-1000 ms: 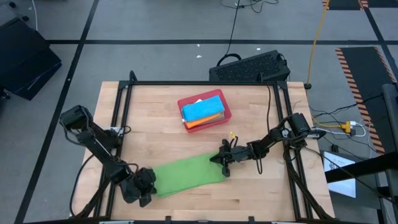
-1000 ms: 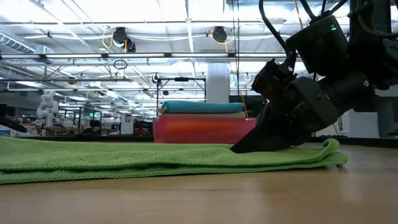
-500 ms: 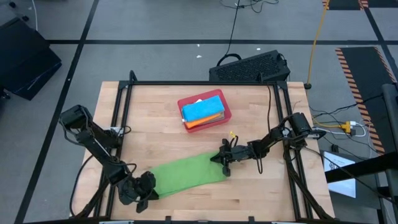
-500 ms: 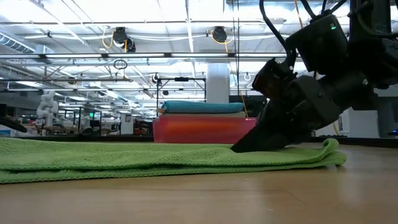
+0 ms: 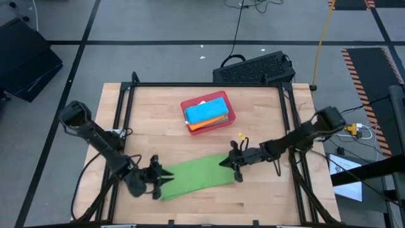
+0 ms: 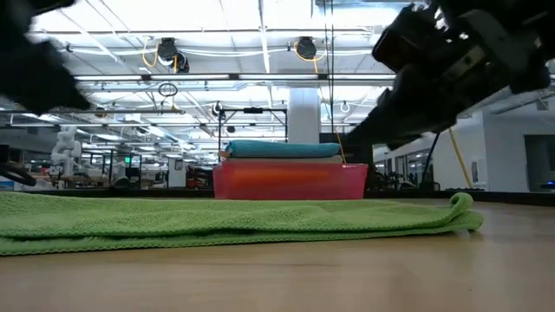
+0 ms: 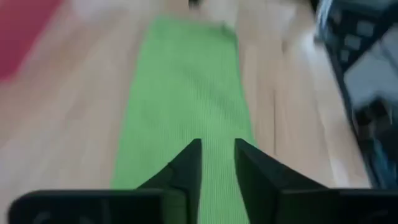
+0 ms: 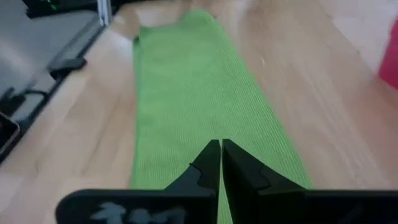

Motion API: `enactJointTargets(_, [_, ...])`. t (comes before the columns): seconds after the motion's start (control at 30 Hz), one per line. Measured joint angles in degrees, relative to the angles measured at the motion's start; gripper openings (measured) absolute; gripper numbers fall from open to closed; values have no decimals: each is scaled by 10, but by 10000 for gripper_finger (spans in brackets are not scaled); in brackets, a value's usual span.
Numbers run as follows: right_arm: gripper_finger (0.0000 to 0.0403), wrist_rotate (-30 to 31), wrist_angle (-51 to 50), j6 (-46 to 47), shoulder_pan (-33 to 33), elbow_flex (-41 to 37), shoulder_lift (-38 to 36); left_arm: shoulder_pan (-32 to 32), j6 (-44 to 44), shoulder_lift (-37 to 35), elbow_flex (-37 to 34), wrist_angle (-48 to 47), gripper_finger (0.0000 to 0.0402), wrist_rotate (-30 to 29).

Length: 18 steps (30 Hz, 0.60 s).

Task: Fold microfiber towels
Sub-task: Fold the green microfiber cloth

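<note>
A bright green microfiber towel (image 5: pixel 196 177) lies on the table as a long folded strip, flat along its whole length (image 6: pixel 217 221). My left gripper (image 5: pixel 166 180) hovers over its left end, fingers a little apart with nothing between them (image 7: pixel 217 144). My right gripper (image 5: pixel 225 163) hangs above the towel's right end, shut and holding nothing (image 8: pixel 221 144); in the low view it is clear of the cloth (image 6: pixel 351 143). More folded towels, a blue one (image 5: pixel 205 112) on top and an orange one (image 5: pixel 201 126) beneath, lie in the red tray (image 5: pixel 184 105).
The red tray stands at the table's far middle (image 6: pixel 286 182). A black case (image 5: pixel 256 68) lies beyond the far edge. The black frame rails (image 5: pixel 123 114) run along the table's sides. Bare wood shows near the front edge and left of the tray.
My right gripper has risen off the towel's right end, still shut. My left gripper has lifted, moved toward the right and far edge over the towel's left end, and rolled. The towel lies as before.
</note>
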Motion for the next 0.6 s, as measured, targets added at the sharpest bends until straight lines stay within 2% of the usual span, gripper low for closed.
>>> enactJointTargets(0.2, [8, 70, -211, 38, 31, 0, -96, 92, 143, 46, 18, 138, 158, 30])
enactJointTargets(0.4, [8, 133, -374, 67, 66, 0, -193, 140, 247, 126, 135, 127, 195, 35])
enactJointTargets(0.6, [8, 147, -414, 64, 84, -21, -251, 161, 280, 219, 250, 101, 215, 44])
